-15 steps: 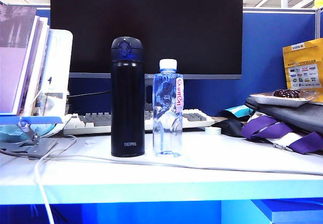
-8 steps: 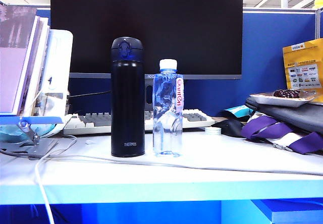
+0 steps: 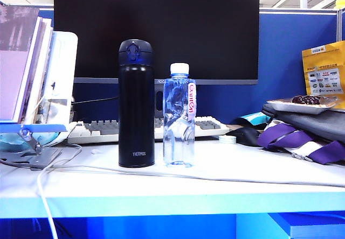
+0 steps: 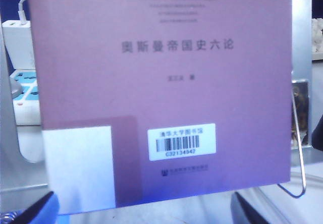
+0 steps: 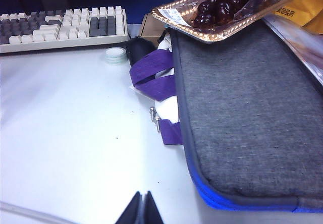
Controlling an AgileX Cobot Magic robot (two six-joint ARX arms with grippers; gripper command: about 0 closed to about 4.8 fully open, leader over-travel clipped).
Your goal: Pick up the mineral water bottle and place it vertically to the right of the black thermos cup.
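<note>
The left gripper has its jaws spread wide, empty, dark tips just showing at the frame's edge before a purple book propped upright on a wire stand. The right gripper has its fingers pressed together, holding nothing, low over the white table beside a grey sleeve case. On that case, farther off, a gold-rimmed tray holds dark round fruit. In the exterior view, neither gripper shows; the mineral water bottle stands upright, just right of the black thermos cup, both capped, with a keyboard and dark monitor behind.
</note>
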